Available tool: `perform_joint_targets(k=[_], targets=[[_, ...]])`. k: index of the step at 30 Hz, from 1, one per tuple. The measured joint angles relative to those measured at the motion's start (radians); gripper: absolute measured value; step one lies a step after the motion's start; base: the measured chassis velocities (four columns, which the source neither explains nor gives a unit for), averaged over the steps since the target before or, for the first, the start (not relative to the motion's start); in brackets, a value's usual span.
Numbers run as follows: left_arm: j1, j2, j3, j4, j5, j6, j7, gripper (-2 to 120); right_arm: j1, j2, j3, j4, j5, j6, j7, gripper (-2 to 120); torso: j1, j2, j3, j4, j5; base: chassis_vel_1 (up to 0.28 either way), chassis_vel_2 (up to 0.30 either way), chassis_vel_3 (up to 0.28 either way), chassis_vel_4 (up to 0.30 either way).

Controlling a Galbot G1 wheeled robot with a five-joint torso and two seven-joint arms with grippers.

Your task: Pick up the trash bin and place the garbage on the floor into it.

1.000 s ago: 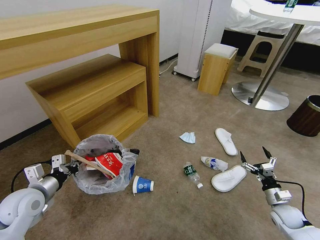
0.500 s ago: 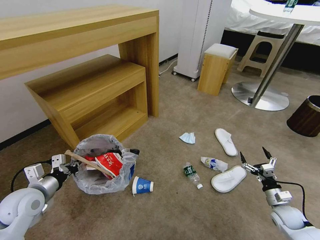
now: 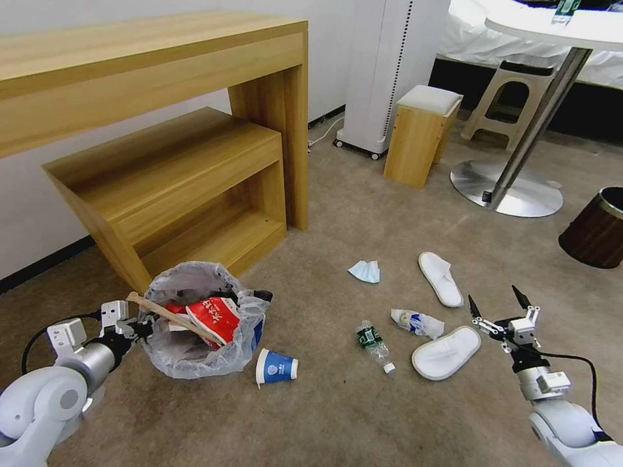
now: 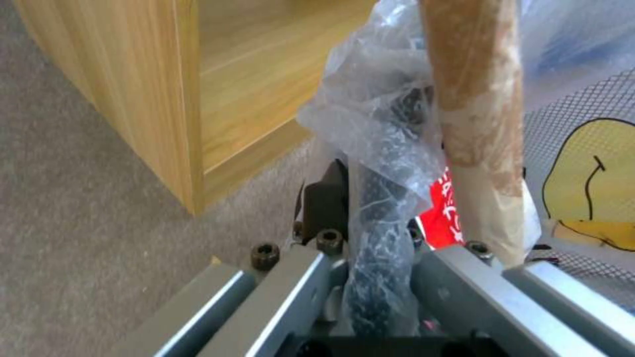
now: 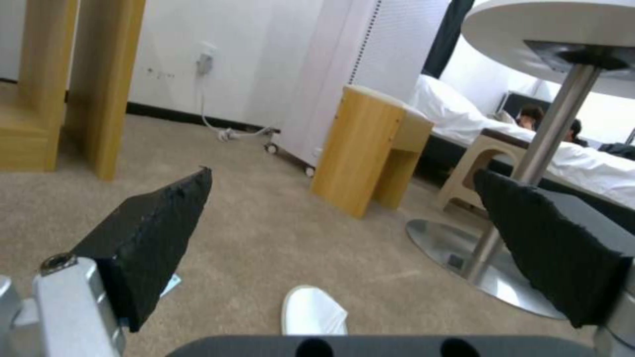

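Observation:
The trash bin (image 3: 195, 353), pale and blue with a crinkly clear liner, stands on the beige floor (image 3: 337, 415) beside the desk. It holds red wrappers (image 3: 215, 318) and a wooden stick (image 3: 170, 314). My left gripper (image 3: 139, 328) is shut on the bin's rim (image 4: 380, 223), with the liner pinched in. The stick (image 4: 475, 124) and the bin's yellow print are close by. Loose garbage lies on the carpet: a blue-white cup (image 3: 276, 368), a small bottle (image 3: 374, 338), a crumpled wrapper (image 3: 416, 322), a light-blue mask (image 3: 365, 271) and two white slippers (image 3: 446, 352) (image 3: 440, 277). My right gripper (image 3: 496, 305) hangs open just right of the near slipper (image 5: 314, 312).
A wooden desk (image 3: 149, 71) with a low shelf unit (image 3: 188, 188) stands behind the bin. Farther back are a white wheeled appliance (image 3: 383, 71), a wooden stool (image 3: 422, 133), a plastic stool (image 3: 513, 104) and a round table's metal base (image 3: 506, 188). A brown metal-rimmed bin (image 3: 594, 227) sits at the right.
The whole picture has shifted a little, so the camera has moved. Both grippers keep their places and states, and the litter lies as before.

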State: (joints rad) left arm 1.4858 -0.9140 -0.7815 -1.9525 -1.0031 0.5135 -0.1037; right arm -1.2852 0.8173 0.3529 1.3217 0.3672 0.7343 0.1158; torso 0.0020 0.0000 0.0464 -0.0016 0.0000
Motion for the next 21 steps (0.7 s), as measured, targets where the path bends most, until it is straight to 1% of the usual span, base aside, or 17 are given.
perform_joint_targets(k=[8, 17, 20, 21], targets=[[0.002, -0.005, 0.002, 0.001, 0.006, -0.001, 0.001, 0, -0.001, 0.006, -0.003, -0.009, 0.000, 0.009, -0.001, 100, 0.000, 0.000, 0.000, -0.0002, -0.0001, -0.077, 0.069, 0.075, -0.076], [0.000, -0.002, 0.004, 0.003, 0.005, 0.000, 0.001, 0, 0.004, 0.008, -0.006, -0.014, 0.000, 0.033, -0.015, 100, 0.000, 0.000, 0.000, 0.0000, -0.0001, -0.010, 0.007, 0.004, -0.013], [0.002, 0.007, 0.004, 0.000, 0.000, 0.016, -0.002, 0, 0.008, 0.008, -0.013, -0.018, 0.001, 0.046, -0.021, 100, 0.000, 0.000, 0.000, -0.0003, 0.0000, 0.000, 0.000, 0.000, 0.000], [0.002, 0.010, 0.002, -0.005, -0.008, 0.038, -0.011, 0, 0.013, 0.008, -0.017, -0.019, 0.002, 0.052, -0.025, 100, 0.000, 0.000, 0.000, -0.0002, 0.0000, 0.000, 0.000, 0.000, 0.000]])
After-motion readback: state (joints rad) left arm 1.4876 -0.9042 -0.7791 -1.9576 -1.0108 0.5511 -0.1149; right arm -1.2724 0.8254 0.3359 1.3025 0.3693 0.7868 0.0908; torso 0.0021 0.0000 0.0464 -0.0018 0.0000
